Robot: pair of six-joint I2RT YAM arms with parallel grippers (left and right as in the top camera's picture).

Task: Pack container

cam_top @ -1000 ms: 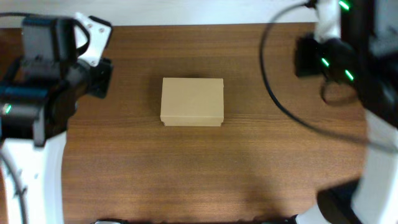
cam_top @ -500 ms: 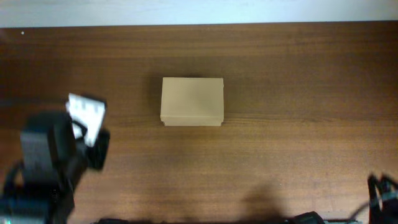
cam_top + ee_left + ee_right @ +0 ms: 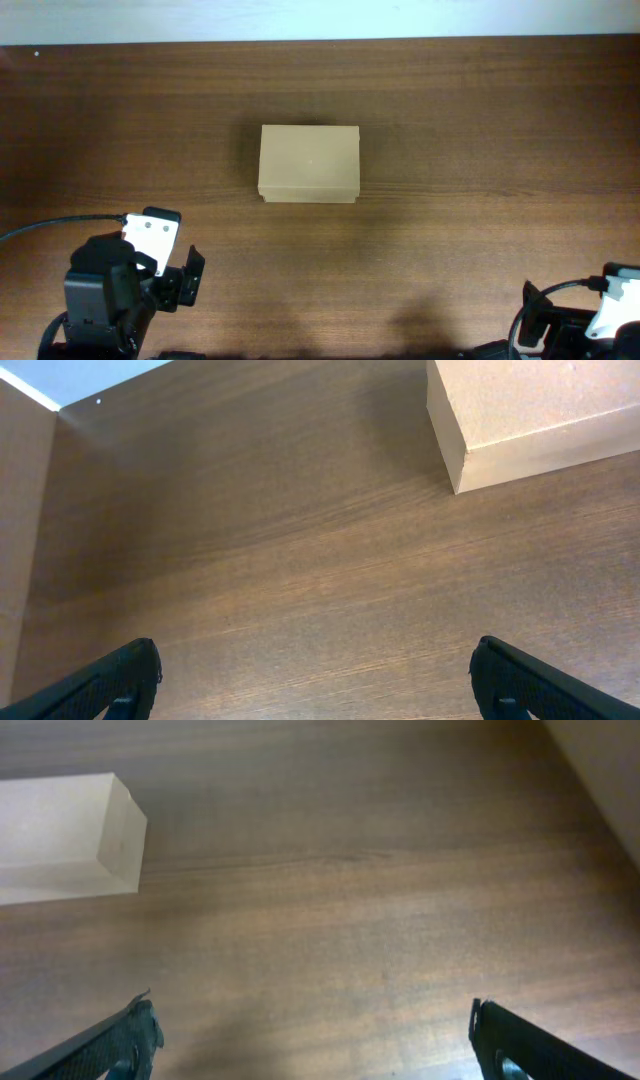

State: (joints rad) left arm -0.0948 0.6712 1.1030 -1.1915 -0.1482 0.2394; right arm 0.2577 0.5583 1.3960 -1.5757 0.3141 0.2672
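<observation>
The container (image 3: 309, 164) is a plain tan cardboard box with its lid down, lying flat at the middle of the wooden table (image 3: 460, 130). In the left wrist view the container (image 3: 540, 410) shows at the upper right; in the right wrist view the container (image 3: 60, 835) shows at the upper left. My left gripper (image 3: 315, 665) is open wide over bare wood, well short of the box. My right gripper (image 3: 315, 1025) is also open wide with nothing between its fingers. From overhead both arms sit at the near edge, the left arm (image 3: 130, 290) and the right arm (image 3: 590, 320).
A pale wall strip (image 3: 320, 20) runs along the table's far edge. A black cable (image 3: 50, 228) loops from the left arm. A light surface (image 3: 610, 770) borders the table at the right wrist view's upper right.
Both arms have pulled back from the far corners of the table to the near edge. Both grippers have opened wide. The box has not moved.
</observation>
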